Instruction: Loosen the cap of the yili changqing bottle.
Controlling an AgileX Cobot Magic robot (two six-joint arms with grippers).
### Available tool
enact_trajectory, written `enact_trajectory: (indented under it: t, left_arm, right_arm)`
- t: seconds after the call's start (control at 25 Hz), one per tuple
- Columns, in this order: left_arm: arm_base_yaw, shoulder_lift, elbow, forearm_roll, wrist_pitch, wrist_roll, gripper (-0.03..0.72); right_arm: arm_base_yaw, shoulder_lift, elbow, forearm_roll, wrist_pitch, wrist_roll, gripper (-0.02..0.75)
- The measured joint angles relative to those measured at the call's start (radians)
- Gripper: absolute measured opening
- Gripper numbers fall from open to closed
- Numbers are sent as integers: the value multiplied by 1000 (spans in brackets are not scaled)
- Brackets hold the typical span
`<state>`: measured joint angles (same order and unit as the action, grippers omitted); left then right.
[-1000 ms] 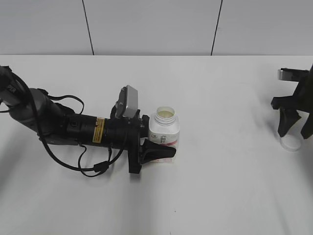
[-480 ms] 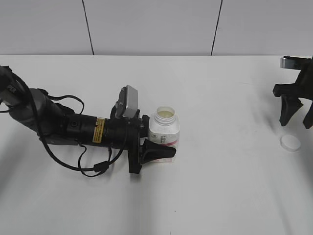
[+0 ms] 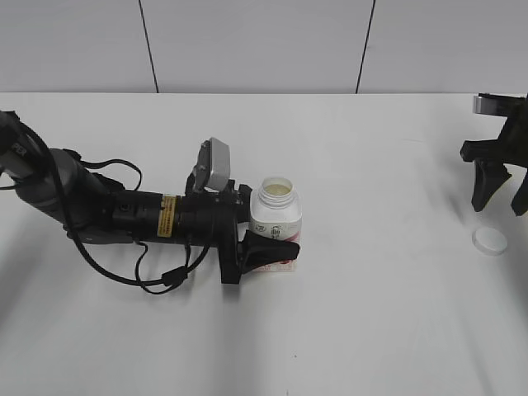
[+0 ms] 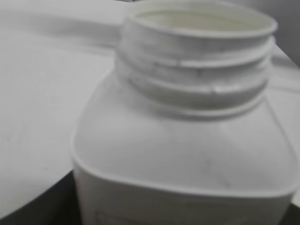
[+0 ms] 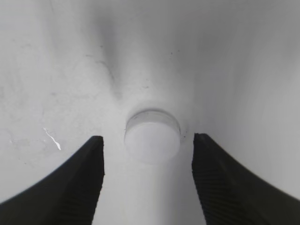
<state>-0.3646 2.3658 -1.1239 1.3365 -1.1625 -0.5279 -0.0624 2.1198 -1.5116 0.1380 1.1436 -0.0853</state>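
The yili changqing bottle (image 3: 275, 213) stands upright on the white table, neck open, pink-red label low on its front. In the left wrist view the bottle (image 4: 187, 154) fills the frame, showing its bare threaded neck. My left gripper (image 3: 279, 241) is opening around the bottle's lower body, arm lying low along the table. The white cap (image 3: 490, 240) lies flat on the table at the far right, off the bottle. My right gripper (image 3: 499, 198) hangs open and empty just above it. In the right wrist view the cap (image 5: 152, 136) sits between the spread fingers (image 5: 148, 138), touching neither.
The white table (image 3: 371, 330) runs to a grey panelled wall at the back. The left arm's black cables (image 3: 157, 276) loop on the table beside the arm.
My right gripper has lifted off the cap and left it lying on the table. The left arm and bottle shifted slightly.
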Motion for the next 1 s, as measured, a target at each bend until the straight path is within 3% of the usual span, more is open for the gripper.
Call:
enact_trajectory:
  t: [0.28, 1.0]
  left_arm:
    - [0, -7, 0, -6, -38, -23, 510]
    - [0, -152, 0, 44, -42, -65, 512]
  right_arm:
    - [0, 0, 0, 0, 1, -1, 473]
    - [0, 0, -37, 0, 53, 0, 473]
